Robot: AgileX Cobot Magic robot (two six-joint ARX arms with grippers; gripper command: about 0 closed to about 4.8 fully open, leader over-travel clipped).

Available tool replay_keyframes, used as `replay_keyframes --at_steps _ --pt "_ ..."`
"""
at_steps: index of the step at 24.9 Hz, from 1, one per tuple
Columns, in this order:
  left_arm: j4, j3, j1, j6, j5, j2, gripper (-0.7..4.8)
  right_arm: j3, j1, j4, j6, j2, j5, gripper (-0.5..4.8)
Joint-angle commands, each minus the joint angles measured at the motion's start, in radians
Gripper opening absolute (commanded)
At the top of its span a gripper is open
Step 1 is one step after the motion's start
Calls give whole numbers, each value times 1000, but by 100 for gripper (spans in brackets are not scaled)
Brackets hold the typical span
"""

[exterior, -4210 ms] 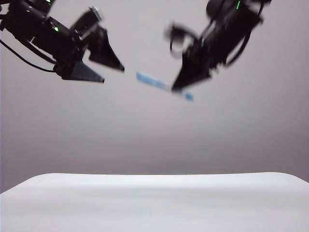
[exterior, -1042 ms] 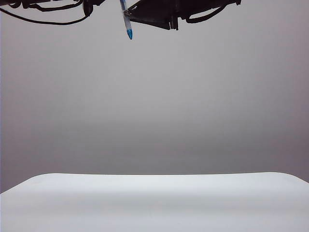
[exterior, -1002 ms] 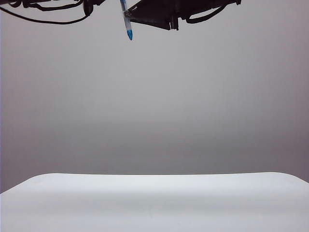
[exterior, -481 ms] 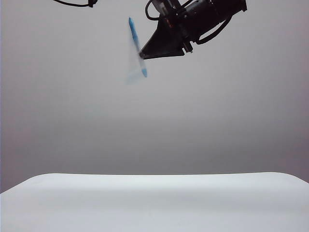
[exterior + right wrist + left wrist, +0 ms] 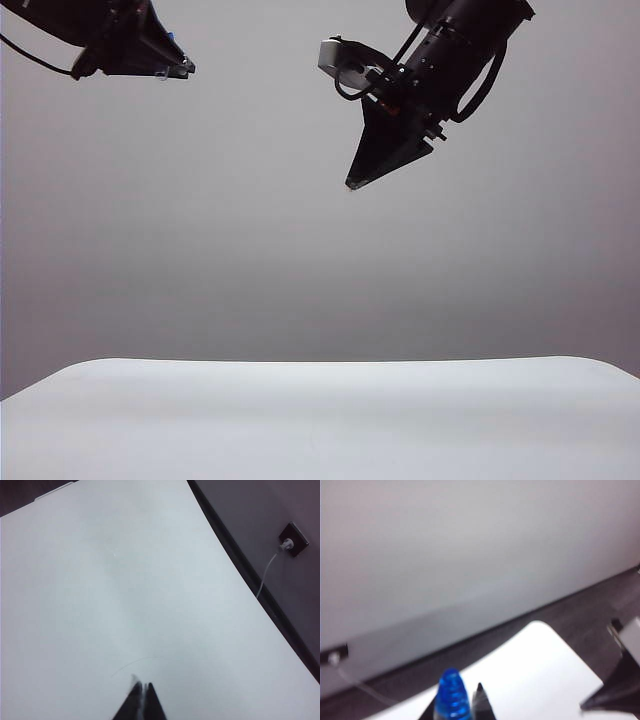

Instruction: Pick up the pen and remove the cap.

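White table (image 5: 320,420), 2 raised grippers

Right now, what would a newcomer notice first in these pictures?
Two black grippers hang high above the white table: the left gripper at upper left, the right gripper right of centre, shut and pointing down. In the left wrist view, a ridged blue cap sits in the left gripper.

Looks like a lab/test rig: bare white table (image 5: 320,420), plain grey backdrop, wall socket (image 5: 293,538).
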State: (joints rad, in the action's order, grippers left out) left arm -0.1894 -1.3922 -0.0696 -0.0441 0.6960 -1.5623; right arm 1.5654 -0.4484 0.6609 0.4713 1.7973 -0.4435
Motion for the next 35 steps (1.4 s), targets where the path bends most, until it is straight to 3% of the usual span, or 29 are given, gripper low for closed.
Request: replay_keyframes --at_steps 1,3,6,10,11,12,13,14,17,20,29,35 --pt "-154 3 -7 52 -122 6 -6 3 0 -29 3 -5 -2 21" --pt "-251 6 -27 113 -229 -12 -6 3 0 -36 -18 -5 -3 21" --pt "-405 13 -69 164 -304 -67 -6 3 0 -37 -60 -5 -2 21" --pt "-452 47 -124 159 -333 -129 -6 3 0 -23 -89 -5 -3 21" --pt "-449 63 -153 139 -393 -167 -5 3 0 2 -109 -5 -4 21" --pt "-433 69 -182 134 -441 -209 32 0 0 25 -108 -4 -3 21" --pt "-422 70 -198 134 -451 -239 113 -8 0 26 -109 -4 -3 21" --pt "-405 70 -218 132 -447 -286 236 -24 0 25 -109 -5 -3 21" --pt "-391 70 -254 114 -447 -354 322 -67 0 22 -109 -4 2 21" --pt "-395 70 -282 111 -445 -396 479 -113 0 19 -108 -4 40 21" --pt "-402 69 -324 103 -451 -397 479 -237 1 -35 -109 -5 72 21" --pt "-446 71 -322 89 -552 -341 479 -303 3 -60 -148 -5 160 21"
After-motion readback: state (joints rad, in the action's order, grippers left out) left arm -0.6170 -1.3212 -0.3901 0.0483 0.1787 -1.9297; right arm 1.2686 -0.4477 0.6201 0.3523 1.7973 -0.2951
